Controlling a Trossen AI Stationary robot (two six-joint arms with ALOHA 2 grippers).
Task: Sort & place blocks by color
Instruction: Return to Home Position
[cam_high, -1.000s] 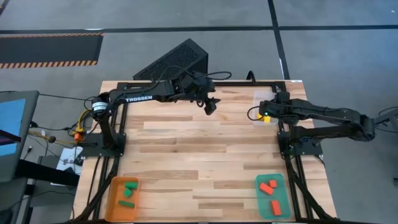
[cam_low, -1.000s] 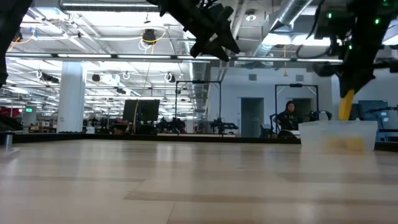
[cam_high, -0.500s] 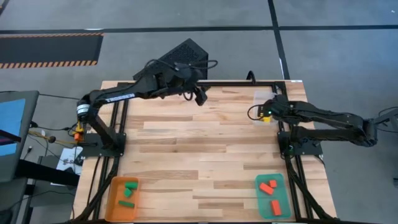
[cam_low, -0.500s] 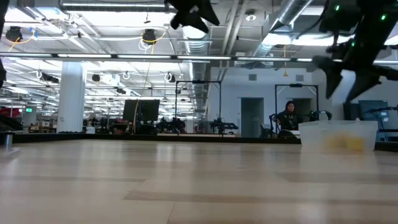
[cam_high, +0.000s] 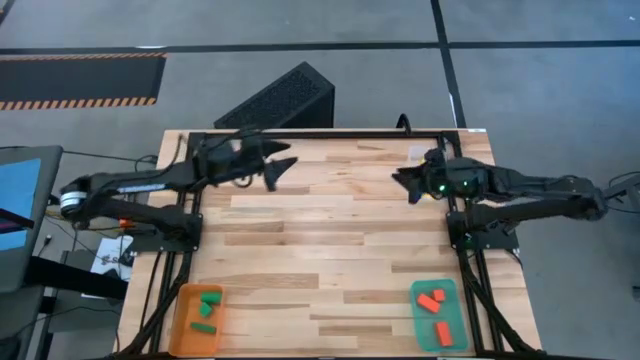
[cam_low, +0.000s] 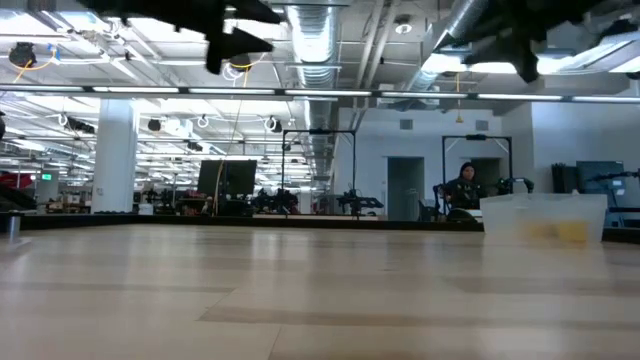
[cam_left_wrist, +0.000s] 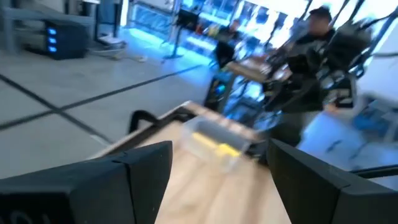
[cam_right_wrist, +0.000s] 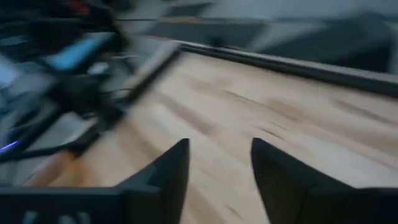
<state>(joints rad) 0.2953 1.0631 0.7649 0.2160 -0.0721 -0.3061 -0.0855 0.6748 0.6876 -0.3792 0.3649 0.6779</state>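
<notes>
- The left gripper and the right gripper hang high over the counter, fingers apart, holding nothing
- The yellow blocks lie in the clear tray, just beside the right gripper and well apart from the left one
- The green blocks sit in the orange tray and the red blocks in the teal tray, so I think both arms only need to pull back

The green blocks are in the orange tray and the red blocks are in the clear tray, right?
Not quite. The green blocks are in the orange tray, but the red blocks lie in the teal tray, as the high view shows.
</notes>
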